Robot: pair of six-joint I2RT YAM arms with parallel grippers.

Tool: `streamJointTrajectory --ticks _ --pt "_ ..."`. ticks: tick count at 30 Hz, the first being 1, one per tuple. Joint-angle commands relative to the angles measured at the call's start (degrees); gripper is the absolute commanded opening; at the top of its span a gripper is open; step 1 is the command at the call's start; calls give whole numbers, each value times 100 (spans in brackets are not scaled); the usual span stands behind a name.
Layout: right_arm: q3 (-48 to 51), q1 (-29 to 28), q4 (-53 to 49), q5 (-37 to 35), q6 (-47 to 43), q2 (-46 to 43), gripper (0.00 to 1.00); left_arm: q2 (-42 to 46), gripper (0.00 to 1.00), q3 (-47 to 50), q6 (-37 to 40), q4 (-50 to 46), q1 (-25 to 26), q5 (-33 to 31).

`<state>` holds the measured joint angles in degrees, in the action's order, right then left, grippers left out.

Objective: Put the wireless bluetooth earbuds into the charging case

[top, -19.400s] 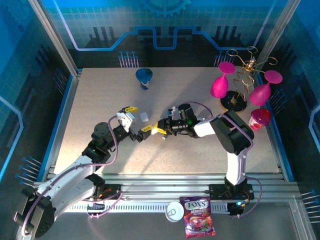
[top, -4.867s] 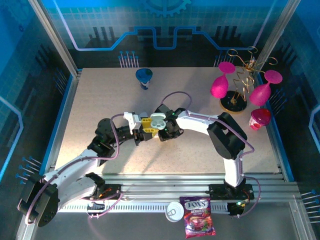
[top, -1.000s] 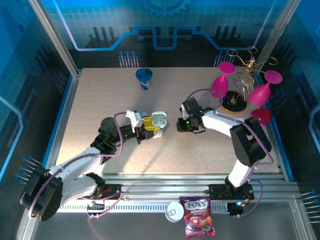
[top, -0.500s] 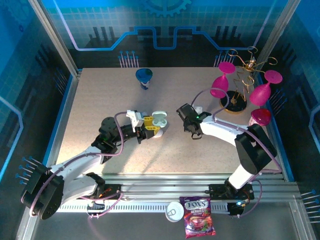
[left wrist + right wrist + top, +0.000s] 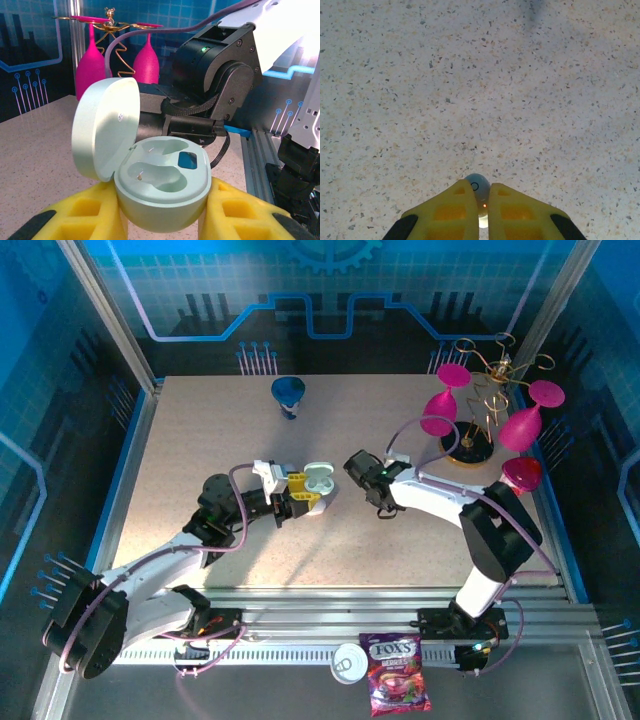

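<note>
Clamping the left tool [image 5: 161, 202] on the rounded base of the charging case [image 5: 162, 187], with blocky yellow fingers [image 5: 82, 216] of dull, pitted rubber pressing in from either side. Holding that case upright above the counter [image 5: 35, 150], its domed lid [image 5: 106, 131] hinged back to the left. Showing a smooth pebble shape in pale mint-white plastic, with two curved moulded wells, thin metal pins and a small blue square between them. Seen from the top camera, reaching the left tool [image 5: 305, 491] out over the middle of the speckled, stone-like counter [image 5: 200, 430] with the open charging case [image 5: 319, 478] at its tip. Hanging the right tool [image 5: 352, 466] just to the right of the case, apart from it. Pinching, in the right wrist view, a tiny glossy white earbud [image 5: 477, 186] between the closed yellow fingertips of the right tool [image 5: 482, 192], its rounded head poking out beyond them; cannot tell whether touching the grainy counter [image 5: 480, 75] or hovering over it. Standing at the far right, magenta wine glasses [image 5: 440, 412] hanging bowl-down from a thin gold wire rack [image 5: 487, 368]. Resting near the far edge, a blue funnel-shaped piece [image 5: 290, 393].
</note>
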<state>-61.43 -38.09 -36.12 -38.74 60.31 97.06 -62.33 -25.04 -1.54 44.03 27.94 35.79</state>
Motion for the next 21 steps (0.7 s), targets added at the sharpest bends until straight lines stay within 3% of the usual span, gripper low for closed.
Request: streamJointTrajectory --ticks 1,11,21 --pt "-226 -107 -276 -302 369 144 7 -53 31 -211 33 155 -35 96" --pt "205 -87 633 561 -827 -617 9 -381 31 -168 -1 411 -35 -150" --pt "395 -103 604 1022 -1161 -1846 10 -1476 30 -186 84 1355 18 -920"
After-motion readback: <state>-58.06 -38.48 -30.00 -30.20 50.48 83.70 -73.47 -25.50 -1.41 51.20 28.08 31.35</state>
